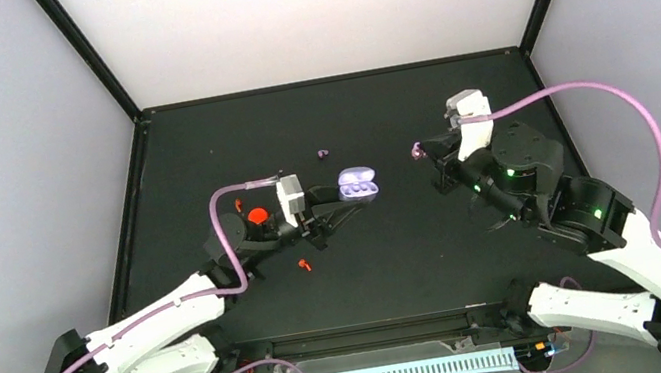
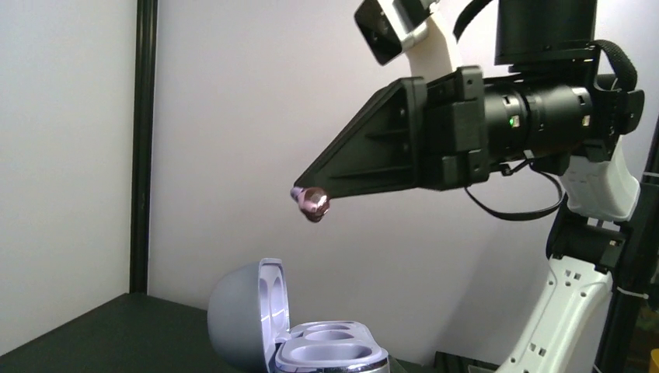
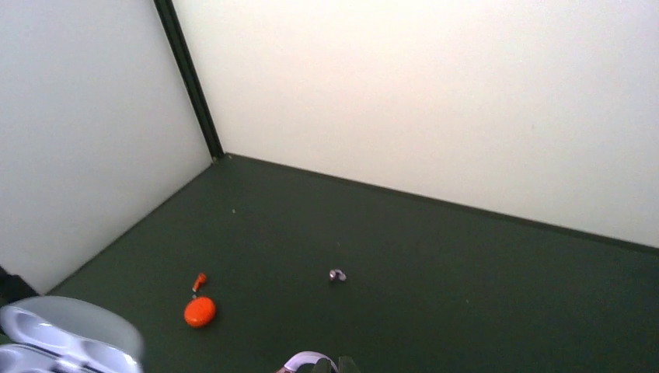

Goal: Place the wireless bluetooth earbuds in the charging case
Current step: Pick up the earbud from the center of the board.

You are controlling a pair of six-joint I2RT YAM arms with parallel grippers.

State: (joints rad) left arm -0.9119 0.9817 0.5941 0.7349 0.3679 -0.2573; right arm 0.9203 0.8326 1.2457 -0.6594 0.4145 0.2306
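Black table (image 1: 420, 263). Right arm (image 1: 609, 241) comes in from near-right corner, elbow bent, wrist aimed toward centre. Right gripper (image 1: 422, 152) pinched tight on lavender earbud (image 2: 315, 203), held in air, apart from open case. Left arm (image 1: 157, 322) stretched low from near-left. Left gripper (image 1: 345, 201) narrow, clamping lavender charging case (image 1: 358, 185); lid open, two sockets facing up. Red-orange case (image 1: 257, 216) on table beside left wrist. Loose lavender earbud (image 1: 323, 154) behind open case. Red-orange earbud (image 1: 238, 204) just beside red-orange case. Second red-orange earbud (image 1: 304, 266) nearer arm bases.

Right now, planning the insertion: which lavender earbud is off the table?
The lavender earbud held in the right fingers; the other earbud lies on the table.
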